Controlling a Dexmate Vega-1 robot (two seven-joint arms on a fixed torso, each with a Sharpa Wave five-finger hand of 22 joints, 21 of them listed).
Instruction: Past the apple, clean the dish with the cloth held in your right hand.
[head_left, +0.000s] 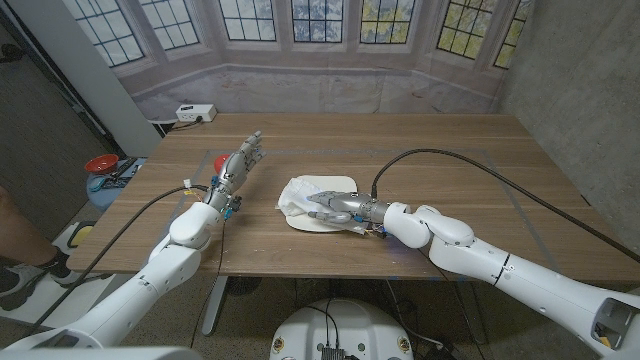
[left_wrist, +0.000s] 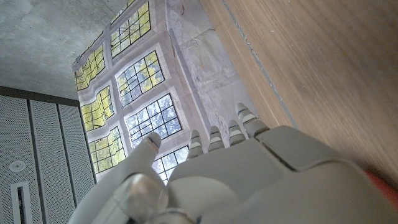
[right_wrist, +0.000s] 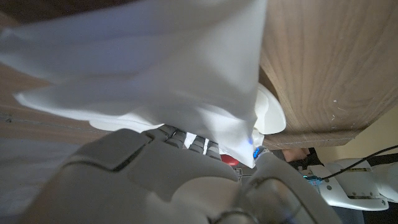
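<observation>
The right hand (head_left: 345, 205) rests on the white cloth (head_left: 300, 195) and presses it onto the white dish (head_left: 340, 184) — square, mid-desk (head_left: 450, 160). The left hand (head_left: 240, 160) hovers apart to the left (fingers (left_wrist: 245, 118) straight, loosely spread) — holding nothing.
</observation>
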